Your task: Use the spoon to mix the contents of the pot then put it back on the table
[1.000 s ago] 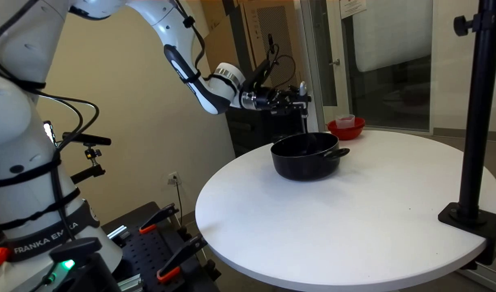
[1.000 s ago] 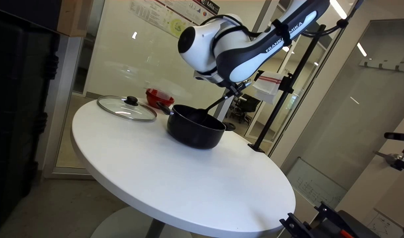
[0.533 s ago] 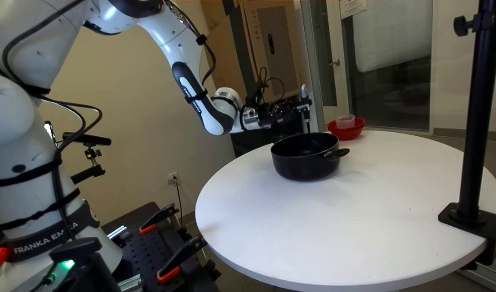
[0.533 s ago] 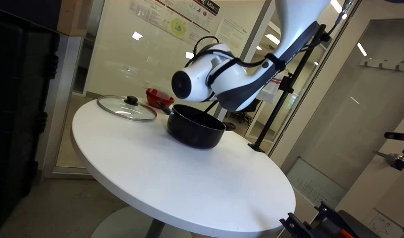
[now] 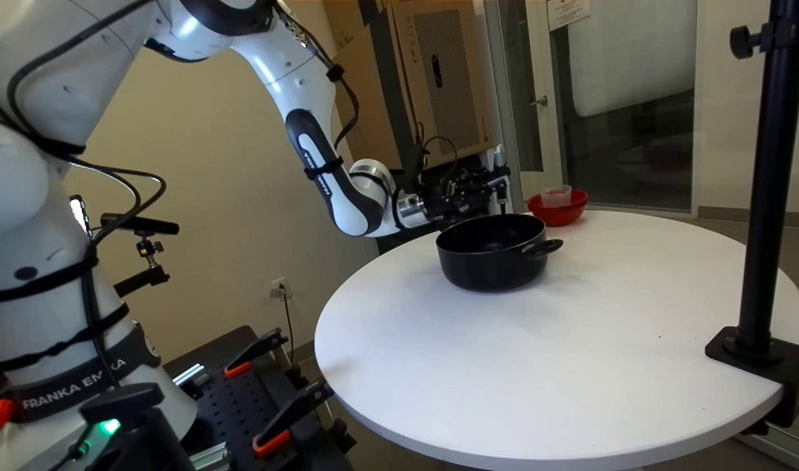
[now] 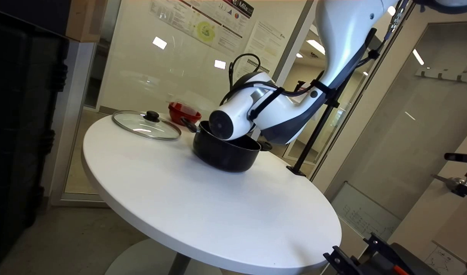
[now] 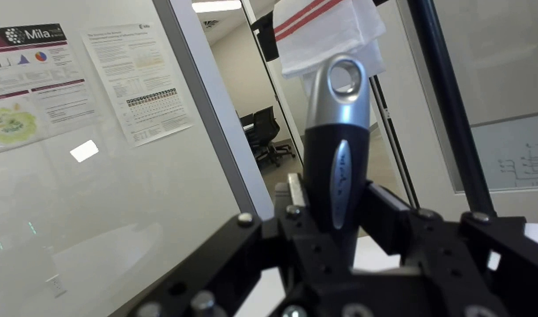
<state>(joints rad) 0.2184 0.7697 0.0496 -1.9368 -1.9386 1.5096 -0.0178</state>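
Observation:
The black pot [image 5: 491, 267] stands on the white round table [image 5: 569, 366] in both exterior views. My gripper [image 7: 333, 189] is shut on the spoon [image 7: 335, 167], its pads on either side of the thick black handle with the silver looped end up. In an exterior view the spoon [image 5: 499, 157] stands nearly upright at the pot's far rim, its thin shaft going down into the pot. Its bowl is hard to make out against the dark inside. The robot's wrist hides both gripper and spoon in an exterior view, where the pot [image 6: 226, 156] is partly covered too.
A glass lid [image 6: 141, 126] with a black knob lies on the table beside the pot. Behind the pot sits a red bowl [image 5: 560, 212] with a clear container in it. A black pole [image 5: 762, 196] is clamped to the table edge. A towel [image 7: 322, 35] hangs beyond.
My gripper has come down toward the pot with the spoon, which sits lower and has shifted toward the red bowl. The wrist has dropped in front of the pot. Pot and lid have stayed put.

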